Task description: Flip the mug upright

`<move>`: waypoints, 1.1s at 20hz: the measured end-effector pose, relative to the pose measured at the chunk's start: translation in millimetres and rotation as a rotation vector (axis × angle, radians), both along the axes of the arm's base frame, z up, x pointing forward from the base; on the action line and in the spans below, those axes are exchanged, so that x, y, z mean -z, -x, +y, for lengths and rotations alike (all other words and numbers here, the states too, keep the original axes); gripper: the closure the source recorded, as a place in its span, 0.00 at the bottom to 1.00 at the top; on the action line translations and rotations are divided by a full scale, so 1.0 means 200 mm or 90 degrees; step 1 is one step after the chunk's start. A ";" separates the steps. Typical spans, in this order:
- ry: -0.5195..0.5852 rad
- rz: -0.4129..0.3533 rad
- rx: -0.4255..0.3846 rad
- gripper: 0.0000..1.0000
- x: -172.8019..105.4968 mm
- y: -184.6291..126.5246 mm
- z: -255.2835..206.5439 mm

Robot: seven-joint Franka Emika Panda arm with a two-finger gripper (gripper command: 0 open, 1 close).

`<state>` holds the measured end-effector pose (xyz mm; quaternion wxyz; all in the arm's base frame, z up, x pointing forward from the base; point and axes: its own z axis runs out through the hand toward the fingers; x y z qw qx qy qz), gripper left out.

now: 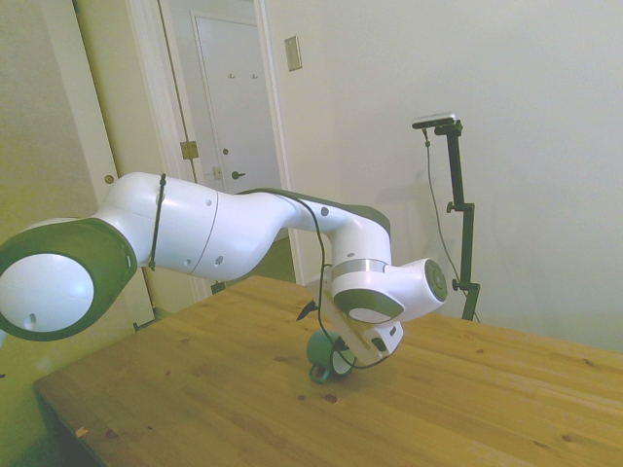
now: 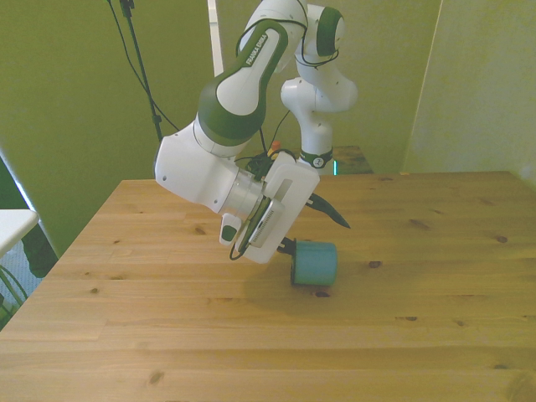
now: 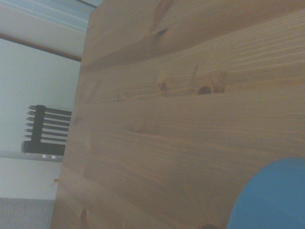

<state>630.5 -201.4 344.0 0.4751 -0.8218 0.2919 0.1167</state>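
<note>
Near the middle of the pale, knotty pine worktop (image 2: 435, 335) lies the small blue-teal enamel-style mug (image 2: 315, 263), tipped on its side with its round body resting on the boards. In the front view its curved wall faces the camera and its axis runs roughly level with the worktop; the mouth end points toward the front view's left, where the arm is. In the side view the mug (image 1: 320, 351) appears as a dark green-teal round shape touching the wood, with part of it hidden behind the wrist.

The white arm's hand (image 2: 287, 248) is tilted steeply and sits right at the mug's mouth end, touching or just short of it. A dark piece of the hand meets the mug's rim there, but the hand is spread open and not yet gripping the rim.

In the wrist view a blurred curve of the blue mug (image 3: 274, 198) shows against the wood grain (image 3: 181, 124), close to the lens.
</note>
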 end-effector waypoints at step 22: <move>0.001 0.008 -0.005 1.00 0.02 -0.04 -0.01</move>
